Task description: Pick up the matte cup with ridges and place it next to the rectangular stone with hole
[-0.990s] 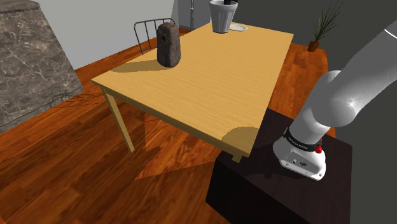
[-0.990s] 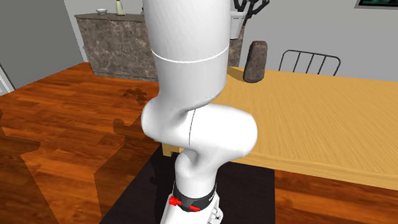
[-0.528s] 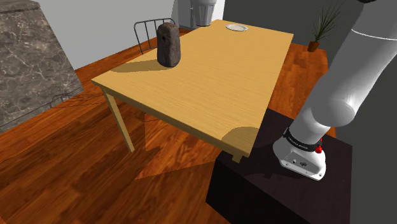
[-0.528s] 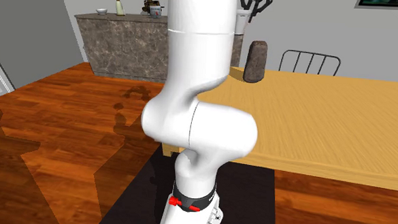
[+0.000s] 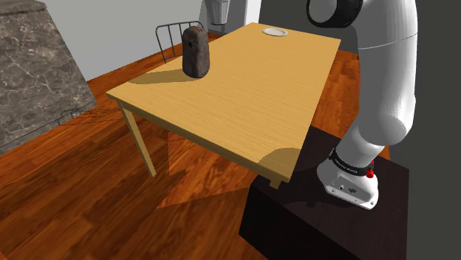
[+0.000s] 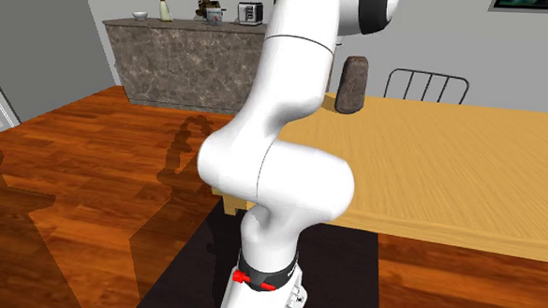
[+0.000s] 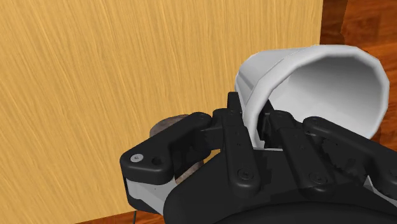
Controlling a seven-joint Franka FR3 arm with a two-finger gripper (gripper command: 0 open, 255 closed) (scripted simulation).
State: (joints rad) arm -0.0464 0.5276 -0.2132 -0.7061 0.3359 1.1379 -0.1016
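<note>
Over the last second the cup (image 5: 216,10) had left its spot by the small plate (image 5: 275,32) and travelled toward the shoulder view's left. It had also climbed, so that just its lower part hung at the top edge. The arm (image 5: 386,81) had swung upright over its stand (image 5: 325,221).

In the shoulder view, the cup hung above the far end of the table (image 5: 244,103), beyond the dark stone (image 5: 196,52), which stood upright near the table's left corner in front of a chair (image 5: 176,33). I judged this to be the carrying step: the lift was done and the placing had not begun.

In the second exterior view, the arm (image 6: 281,167) stood in front of much of the scene. The stone (image 6: 352,84) rose just past it on the table (image 6: 449,173), against the grey wall.

The wrist view settled the grip, which the other two left open. The gripper (image 7: 256,118) was clenched on the white cup (image 7: 312,83), its fingers (image 7: 235,124) pinching the wall at the rim, one outside and one inside. A brownish rounded shape (image 7: 167,125) beneath the hand was probably the stone seen from above, with bare tabletop (image 7: 127,76) alongside.

The next move seemed to call for a descent onto that bare wood just beside the stone, close without knocking it.
</note>
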